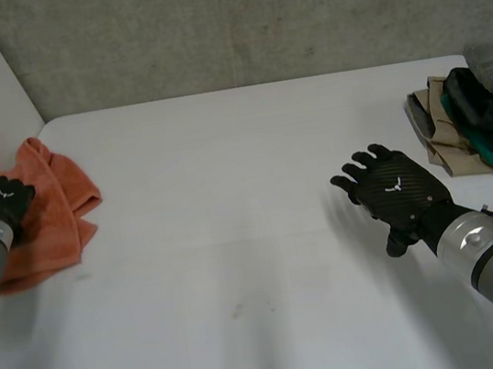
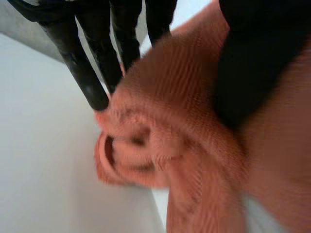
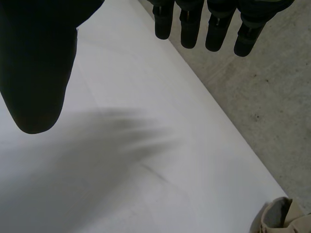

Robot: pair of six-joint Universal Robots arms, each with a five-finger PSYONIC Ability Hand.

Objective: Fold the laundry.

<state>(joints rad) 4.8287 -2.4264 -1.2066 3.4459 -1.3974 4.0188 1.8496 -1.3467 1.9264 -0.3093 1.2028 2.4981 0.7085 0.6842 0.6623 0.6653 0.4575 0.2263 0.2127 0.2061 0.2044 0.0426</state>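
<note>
An orange towel (image 1: 54, 204) lies crumpled at the far left of the white table (image 1: 237, 242). My left hand (image 1: 3, 200) sits on its left edge. In the left wrist view the towel (image 2: 184, 145) bunches up between the fingers (image 2: 92, 87) and the thumb (image 2: 248, 73), which pinch it. My right hand (image 1: 396, 188) hovers over bare table to the right of the middle. Its fingers (image 3: 189, 24) are straight and spread from the thumb (image 3: 39, 73), with nothing between them.
A pile of mixed laundry (image 1: 482, 112), grey, teal, dark and beige, rests at the table's right back. One beige piece (image 3: 284, 218) lies beyond my right hand. A grey wall runs behind the table, and a white wall stands on the left.
</note>
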